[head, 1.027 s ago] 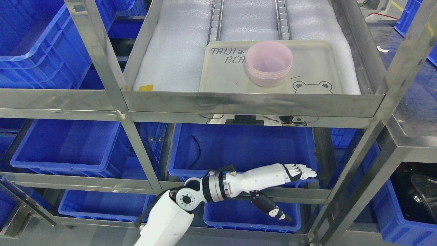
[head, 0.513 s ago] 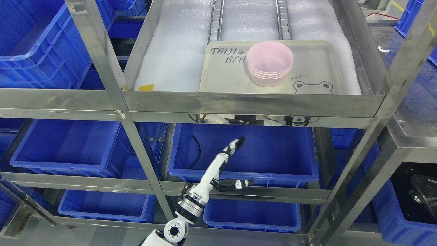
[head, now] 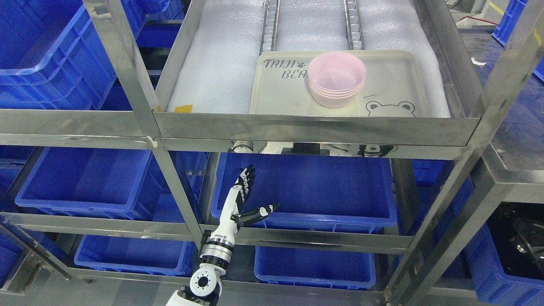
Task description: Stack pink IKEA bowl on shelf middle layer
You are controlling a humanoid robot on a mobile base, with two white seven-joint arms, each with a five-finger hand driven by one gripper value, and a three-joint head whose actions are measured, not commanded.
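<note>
Setting: steel shelf rack [head: 314, 127] fills the frame, its upper layer lined with white foam sheet [head: 221, 63]; a steel table top shows at the right edge.
Pink bowls: stack of pink bowls [head: 335, 83] stands upright in the upper centre, nested one in another; four rims can be counted, though a further one below is hard to rule out.
Bowl support: cream tray [head: 395, 85] with a bear drawing and lettering; the stack sits on it and covers the end of the lettering.
Hidden parts: the tray's front edge is cut off by the rack's front rail; dim reflections under that rail cannot be made out.
Left hand: left hand [head: 244, 199] rises from the bottom edge left of centre, fingers straight and spread, thumb out to the right, holding nothing; it is well below the bowls, in front of the lower layer.
Bin behind hand: blue bin [head: 340, 199], lower centre.
Other bins: blue bin at left [head: 85, 182] on the same level, more blue bins underneath and at the upper left; their contents cannot be seen.
Far right: dark container [head: 522, 242] at the lower right, partly cut off, contents unclear.
</note>
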